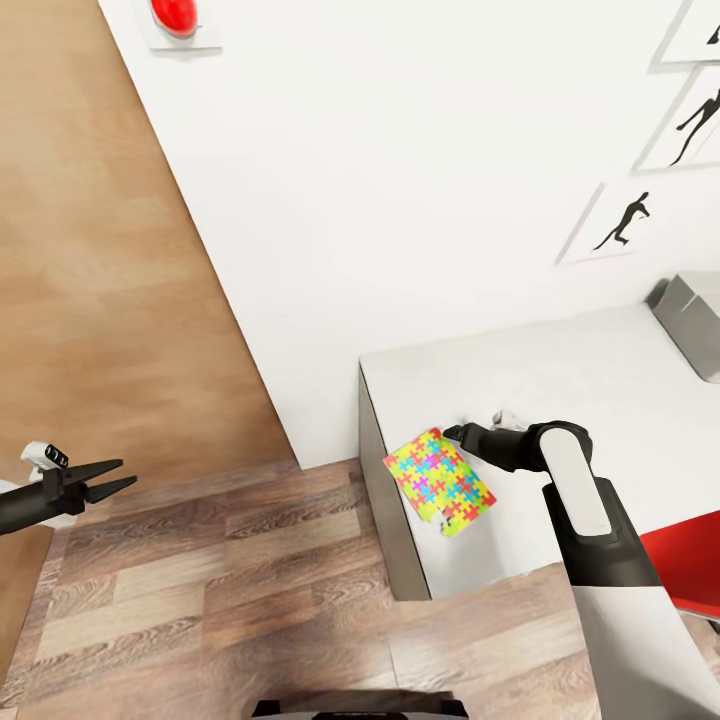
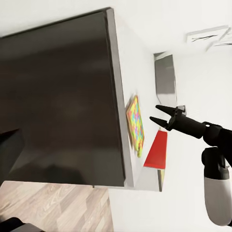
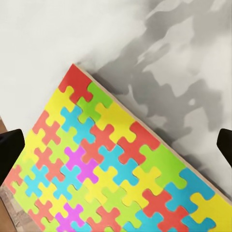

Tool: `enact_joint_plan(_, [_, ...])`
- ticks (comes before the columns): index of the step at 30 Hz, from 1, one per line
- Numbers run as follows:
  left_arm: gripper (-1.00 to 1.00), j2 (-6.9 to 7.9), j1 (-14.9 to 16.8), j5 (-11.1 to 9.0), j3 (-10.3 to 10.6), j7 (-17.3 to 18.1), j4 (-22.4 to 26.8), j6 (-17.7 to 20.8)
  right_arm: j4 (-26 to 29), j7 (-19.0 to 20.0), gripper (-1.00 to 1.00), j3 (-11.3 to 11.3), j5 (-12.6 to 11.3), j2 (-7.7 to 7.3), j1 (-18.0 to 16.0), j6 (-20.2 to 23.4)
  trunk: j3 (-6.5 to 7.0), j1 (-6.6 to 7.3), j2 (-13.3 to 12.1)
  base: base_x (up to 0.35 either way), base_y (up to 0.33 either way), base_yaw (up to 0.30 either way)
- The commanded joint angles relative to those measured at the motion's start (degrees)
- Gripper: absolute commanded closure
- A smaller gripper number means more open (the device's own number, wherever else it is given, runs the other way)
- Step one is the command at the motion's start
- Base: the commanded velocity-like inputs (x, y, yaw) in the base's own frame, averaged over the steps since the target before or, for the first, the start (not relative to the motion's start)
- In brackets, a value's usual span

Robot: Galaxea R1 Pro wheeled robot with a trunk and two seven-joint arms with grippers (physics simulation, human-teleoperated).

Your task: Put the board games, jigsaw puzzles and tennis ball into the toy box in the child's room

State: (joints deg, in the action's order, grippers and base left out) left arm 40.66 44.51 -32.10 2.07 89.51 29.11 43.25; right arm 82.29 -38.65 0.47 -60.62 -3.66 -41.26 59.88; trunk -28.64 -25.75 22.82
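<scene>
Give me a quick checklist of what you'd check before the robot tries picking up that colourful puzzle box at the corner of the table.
1. Right gripper is beside the jigsaw puzzle: ok, it hovers at the box's far edge.
2. Right gripper is open: ok; in the left wrist view its fingers are spread.
3. Box is lying steady on the table: not ok, it sits at the corner and part of it seems to overhang the edge.
4. Fingers straddle the box: cannot tell; the right wrist view shows the box between the fingertips, but height is unclear.
5. Toy box is within reach: cannot tell.
6. Left gripper is out of the way: ok, over the floor.
</scene>
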Motion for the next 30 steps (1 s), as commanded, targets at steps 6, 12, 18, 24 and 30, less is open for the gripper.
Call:
enact_joint_plan(6, [-1.0,0.04,0.05,-0.15,0.22,0.23,-0.02,0.62,-0.54,-0.6,-1.0,0.0,-0.55,-0.03,-0.05,0.12,-0.5,-0.03,0.1,-0.002,0.001,0.04])
enact_joint_plan(12, [-1.0,0.04,0.05,-0.15,0.22,0.23,-0.02,0.65,-0.69,-0.62,-1.0,-0.03,-0.49,-0.03,-0.05,0.12,-0.87,-0.03,0.1,0.0,0.0,0.04])
enact_joint_plan(18, [-1.0,0.04,0.05,-0.15,0.22,0.23,-0.02,0.63,-0.69,-0.63,-1.0,-0.03,-0.51,-0.03,-0.05,0.12,-0.97,-0.03,0.1,0.0,0.0,0.01])
enact_joint_plan(24, [-1.0,0.04,0.05,-0.15,0.22,0.23,-0.02,0.65,-0.68,-0.64,-1.0,-0.03,-0.52,-0.03,-0.05,0.12,-0.99,-0.03,0.1,0.0,0.0,0.002])
enact_joint_plan(30, [-1.0,0.04,0.05,-0.15,0.22,0.23,-0.02,0.63,-0.71,-0.64,-1.0,-0.03,-0.54,0.03,-0.05,0.12,-0.99,-0.03,0.1,0.0,0.0,0.0])
